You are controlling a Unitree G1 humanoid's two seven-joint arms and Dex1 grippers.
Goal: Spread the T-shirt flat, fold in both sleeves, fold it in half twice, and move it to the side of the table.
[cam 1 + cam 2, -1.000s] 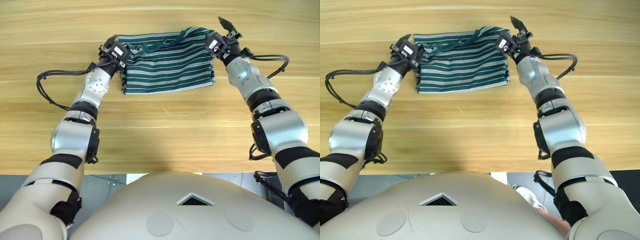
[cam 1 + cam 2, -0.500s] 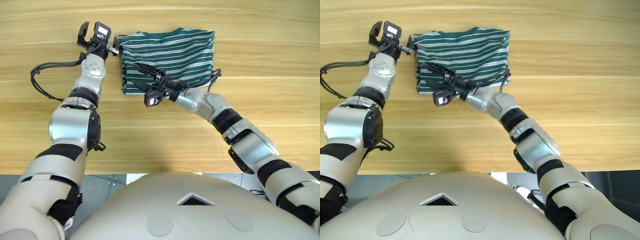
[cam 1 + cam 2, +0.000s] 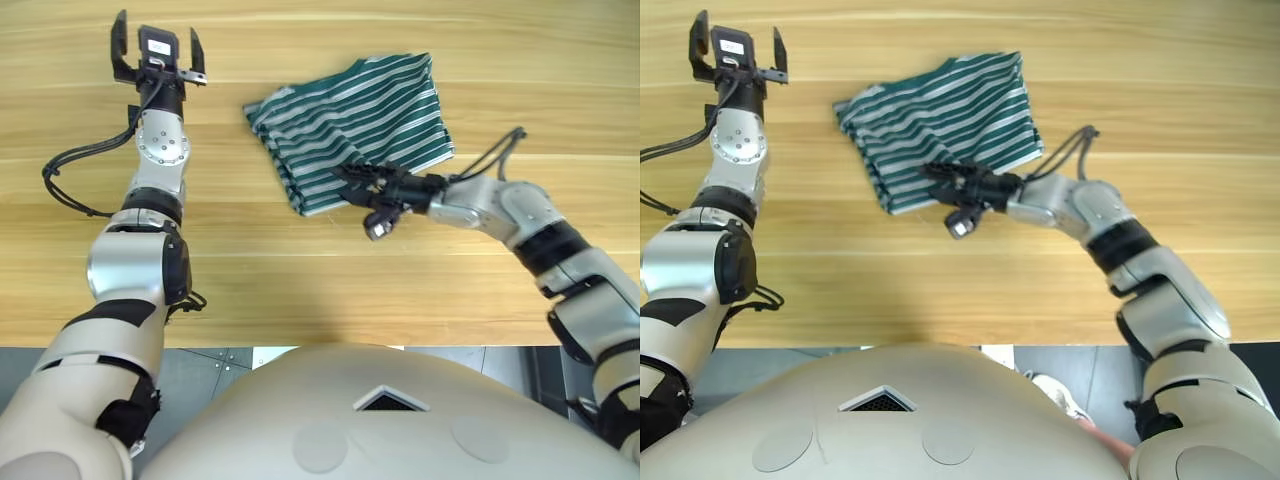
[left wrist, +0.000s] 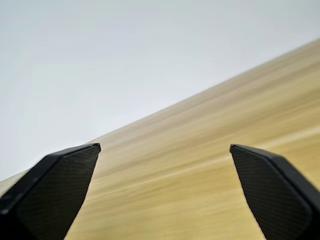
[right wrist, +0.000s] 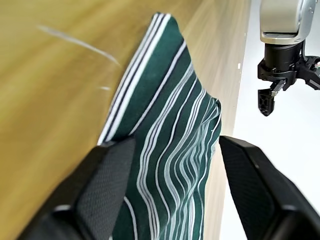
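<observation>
Left eye view: the folded T-shirt (image 3: 350, 115) lies askew at upper centre on the table (image 3: 300, 270). The right gripper (image 3: 347, 177) sits at its lower edge, fingers part open either side of the cloth, not pinching it. The left gripper (image 3: 157, 30), wide open, hangs at upper left, well apart. Folding looks done; moving the shirt aside remains, which calls for closing on all layers, then sliding gently

One T-shirt (image 3: 352, 105), one table (image 3: 300, 280) — two claws (image 3: 157, 40) (image 3: 347, 182)
</observation>
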